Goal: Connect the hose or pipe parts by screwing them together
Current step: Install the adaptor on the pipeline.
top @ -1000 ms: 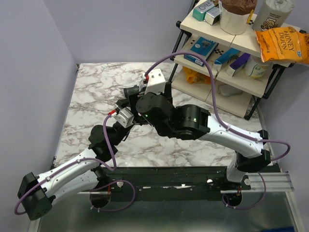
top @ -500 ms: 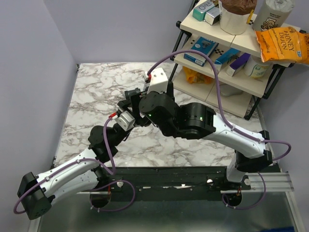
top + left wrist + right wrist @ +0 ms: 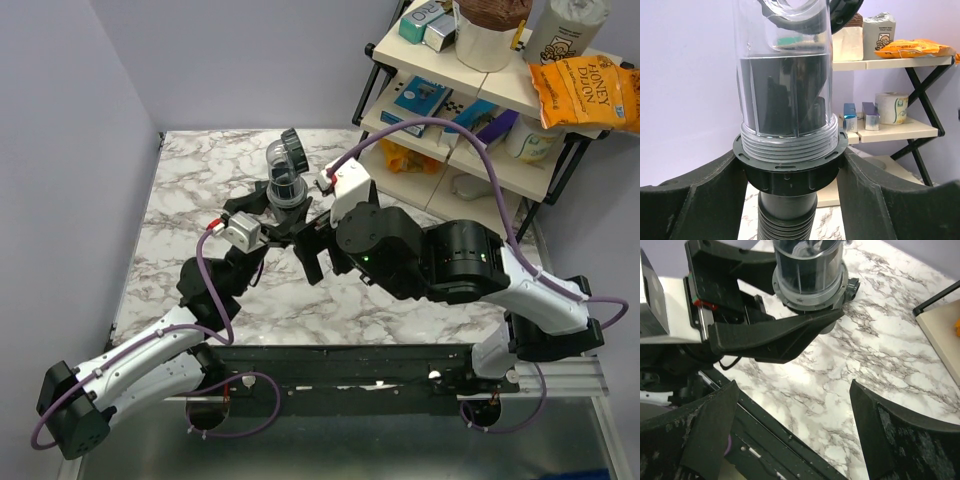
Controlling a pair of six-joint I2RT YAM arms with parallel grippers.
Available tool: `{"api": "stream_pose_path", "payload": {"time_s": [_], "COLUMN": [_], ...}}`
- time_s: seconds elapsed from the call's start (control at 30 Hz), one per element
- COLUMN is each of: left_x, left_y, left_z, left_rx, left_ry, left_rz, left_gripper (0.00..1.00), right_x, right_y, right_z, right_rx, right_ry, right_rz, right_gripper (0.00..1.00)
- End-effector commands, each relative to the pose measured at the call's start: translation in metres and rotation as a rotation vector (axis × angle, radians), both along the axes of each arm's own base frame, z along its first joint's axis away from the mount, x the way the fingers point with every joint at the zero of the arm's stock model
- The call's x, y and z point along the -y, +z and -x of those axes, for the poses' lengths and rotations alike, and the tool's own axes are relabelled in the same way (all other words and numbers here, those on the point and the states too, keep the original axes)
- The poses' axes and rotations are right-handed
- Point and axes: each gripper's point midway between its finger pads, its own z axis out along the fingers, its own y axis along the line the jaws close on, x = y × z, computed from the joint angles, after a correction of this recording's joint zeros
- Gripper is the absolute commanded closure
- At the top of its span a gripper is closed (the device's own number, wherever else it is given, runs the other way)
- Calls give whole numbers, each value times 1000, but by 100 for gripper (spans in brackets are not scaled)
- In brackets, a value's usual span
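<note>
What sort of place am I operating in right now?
Probably a small indoor robot test cell rather than a real workshop: a marble-patterned tabletop boxed in by plain lilac walls, with a folding shelf rack beside it holding a chip bag, cartons and a paper roll.

Marble table (image 3: 190, 190), cluttered shelf (image 3: 500, 88) (orange chip bag (image 3: 585, 92))
</note>
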Motion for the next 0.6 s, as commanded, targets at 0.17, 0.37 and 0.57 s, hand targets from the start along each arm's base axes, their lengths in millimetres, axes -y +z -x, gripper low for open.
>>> {"api": "stream_pose_path", "payload": {"time_s": [0.17, 0.37, 0.57], "left_x": [-21, -16, -3], "left_y": [42, 42, 41], "left_z": [14, 19, 29], "left_rx": [79, 62, 44], "left_ry": [9, -40, -145], "left_rz": [118, 131, 128], "left_gripper": [100, 100, 100], "right_x": [56, 64, 35], "right_y": [26, 53, 48], "right_z": [-15, 8, -9], "right_rx": [128, 426, 489], "right_ry": [160, 558, 773], "right_rz": [-9, -113, -80], "right_gripper": [0, 0, 0]}}
